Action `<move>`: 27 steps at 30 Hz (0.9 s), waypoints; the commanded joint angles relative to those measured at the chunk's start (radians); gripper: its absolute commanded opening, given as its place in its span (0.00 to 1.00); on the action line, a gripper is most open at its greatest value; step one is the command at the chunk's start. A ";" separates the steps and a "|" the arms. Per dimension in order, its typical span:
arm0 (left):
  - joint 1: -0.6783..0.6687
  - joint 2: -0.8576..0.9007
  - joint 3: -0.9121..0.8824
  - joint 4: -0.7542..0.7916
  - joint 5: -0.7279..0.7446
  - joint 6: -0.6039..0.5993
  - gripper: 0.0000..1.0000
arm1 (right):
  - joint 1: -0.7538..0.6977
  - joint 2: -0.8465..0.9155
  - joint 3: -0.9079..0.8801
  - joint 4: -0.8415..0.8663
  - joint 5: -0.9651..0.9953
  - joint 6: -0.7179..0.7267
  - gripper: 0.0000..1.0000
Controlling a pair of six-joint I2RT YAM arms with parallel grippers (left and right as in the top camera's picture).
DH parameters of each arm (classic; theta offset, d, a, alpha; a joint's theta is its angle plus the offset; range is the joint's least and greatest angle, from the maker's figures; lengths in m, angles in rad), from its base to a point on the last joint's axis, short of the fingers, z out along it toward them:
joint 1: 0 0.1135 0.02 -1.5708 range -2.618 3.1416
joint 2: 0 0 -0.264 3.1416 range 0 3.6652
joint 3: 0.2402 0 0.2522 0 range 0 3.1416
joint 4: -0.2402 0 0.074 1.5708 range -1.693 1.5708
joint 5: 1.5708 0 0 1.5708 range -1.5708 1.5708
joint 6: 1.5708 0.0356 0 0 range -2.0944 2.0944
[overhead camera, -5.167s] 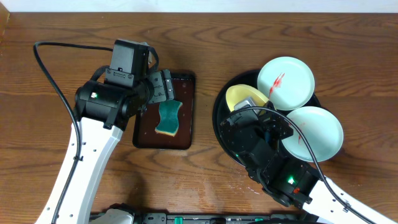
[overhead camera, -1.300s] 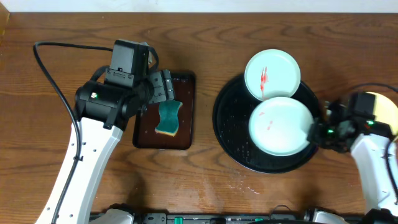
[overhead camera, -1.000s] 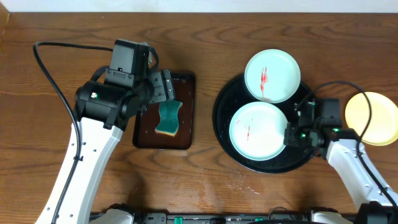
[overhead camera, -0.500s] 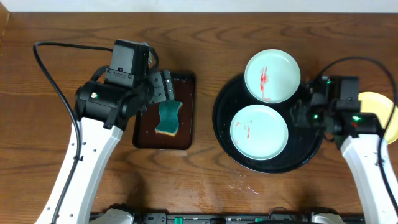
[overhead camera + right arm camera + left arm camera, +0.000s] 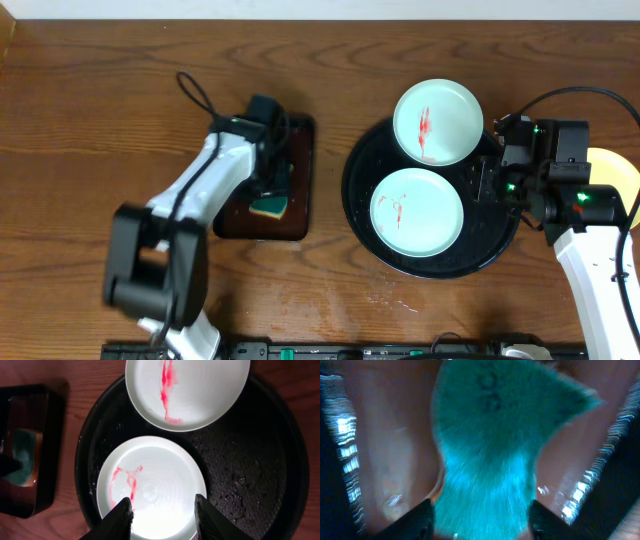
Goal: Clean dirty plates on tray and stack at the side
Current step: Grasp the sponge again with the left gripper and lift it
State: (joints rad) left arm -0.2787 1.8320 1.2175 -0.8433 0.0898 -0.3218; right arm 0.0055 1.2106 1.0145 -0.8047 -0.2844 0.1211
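Black tray: sits right of centre on the wooden table, glossy and beaded with wet, and holds two pale mint plates.
Far plate: rests on the tray's far rim and hangs partly over it, with a red streak running down its middle.
Near plate: lies flat inside the tray, just near of the first, with thin red squiggles on its left half.
Yellow plate: off the tray, on bare wood at the far right edge, half hidden behind the right arm.
Brown tray: a smaller rectangular one left of the black tray, with a teal sponge lying in it.
Left arm: bent in from the near left, wrist pitched down into the brown tray.
Left gripper: its fingers straddle the sponge's narrow waist, right against it. They are still open, not yet pinching.
Right arm: comes in from the near right, wrist over the black tray's right rim.
Right gripper: partly open and holding nothing, hanging above the near plate.
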 commanded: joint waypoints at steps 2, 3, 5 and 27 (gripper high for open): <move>0.001 0.119 0.001 0.016 0.069 0.023 0.40 | 0.010 0.003 0.005 -0.019 -0.016 -0.003 0.38; 0.001 0.141 0.001 0.020 0.080 0.023 0.33 | 0.009 0.003 0.005 -0.024 -0.016 -0.003 0.38; 0.001 0.161 0.001 0.019 0.087 0.023 0.08 | 0.010 0.003 0.005 -0.027 -0.016 -0.003 0.39; 0.000 0.024 -0.031 0.172 -0.034 0.022 0.51 | 0.010 0.003 0.005 -0.026 -0.013 -0.002 0.38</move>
State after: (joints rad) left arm -0.2775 1.7992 1.2415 -0.7067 0.0986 -0.3092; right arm 0.0059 1.2106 1.0145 -0.8299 -0.2893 0.1211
